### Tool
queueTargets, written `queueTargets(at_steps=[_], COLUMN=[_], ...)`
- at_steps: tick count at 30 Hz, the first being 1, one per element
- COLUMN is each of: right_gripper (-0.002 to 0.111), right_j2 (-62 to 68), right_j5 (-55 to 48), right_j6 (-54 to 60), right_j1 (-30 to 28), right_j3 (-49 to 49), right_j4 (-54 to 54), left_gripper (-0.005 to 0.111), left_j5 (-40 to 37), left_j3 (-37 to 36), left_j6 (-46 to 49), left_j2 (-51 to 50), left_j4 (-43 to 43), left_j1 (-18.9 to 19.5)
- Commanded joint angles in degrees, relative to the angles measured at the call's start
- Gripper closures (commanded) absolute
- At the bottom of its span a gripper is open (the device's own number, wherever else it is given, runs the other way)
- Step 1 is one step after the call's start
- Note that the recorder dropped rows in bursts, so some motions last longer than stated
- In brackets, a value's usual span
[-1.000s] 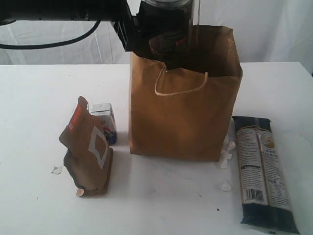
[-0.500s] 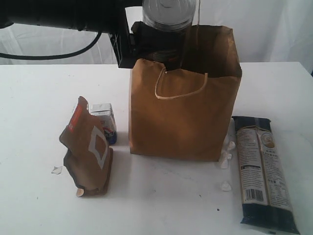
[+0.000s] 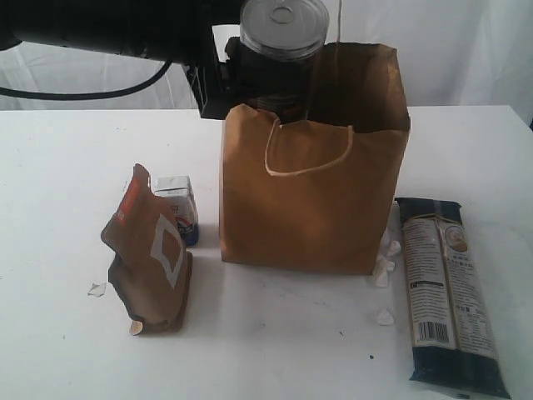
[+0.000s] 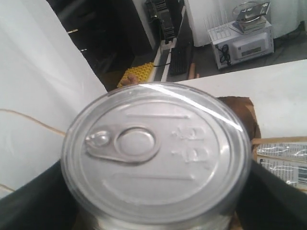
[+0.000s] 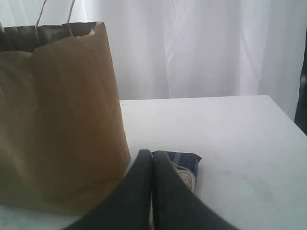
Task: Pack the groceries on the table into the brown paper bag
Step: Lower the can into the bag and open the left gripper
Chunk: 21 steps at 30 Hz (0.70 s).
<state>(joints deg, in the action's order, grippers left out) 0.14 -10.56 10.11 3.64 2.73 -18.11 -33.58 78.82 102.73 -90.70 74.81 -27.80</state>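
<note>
White table (image 3: pixel 50 167) runs wide, and the tall brown paper bag (image 3: pixel 312 200) stands upright on it, mouth open. To its right the long dark pasta packet (image 3: pixel 445 292) lies flat. To its left sits the crumpled brown foil pouch (image 3: pixel 150 258), with the small white-blue carton (image 3: pixel 176 208) just behind. Up top is the small tin can (image 3: pixel 281 23) with its silver pull-tab lid, pinched by the left gripper (image 4: pixel 154 218) between dark fingers (image 4: pixel 33 206) over the bag's mouth. The right gripper (image 5: pixel 152 160) is pressed together, well above the table beside the bag.
</note>
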Motion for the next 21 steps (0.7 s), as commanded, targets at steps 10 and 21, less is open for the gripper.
queueTargets(at_steps=[10, 21], right_gripper=[0.108, 0.108], right_j2=[-0.09, -0.09], right_j5=[0.81, 0.91], right_j6=[-0.08, -0.08], right_j1=[-0.27, -0.27], right_j3=[-0.16, -0.16], right_j4=[-0.42, -0.42], left_gripper=[0.042, 0.042], left_j5=[-0.57, -0.63], left_j3=[0.62, 0.62], left_j6=[-7.01, -7.01], left_j2=[-1.36, -1.36], left_j4=[0.49, 0.49], left_j1=[-0.3, -0.3])
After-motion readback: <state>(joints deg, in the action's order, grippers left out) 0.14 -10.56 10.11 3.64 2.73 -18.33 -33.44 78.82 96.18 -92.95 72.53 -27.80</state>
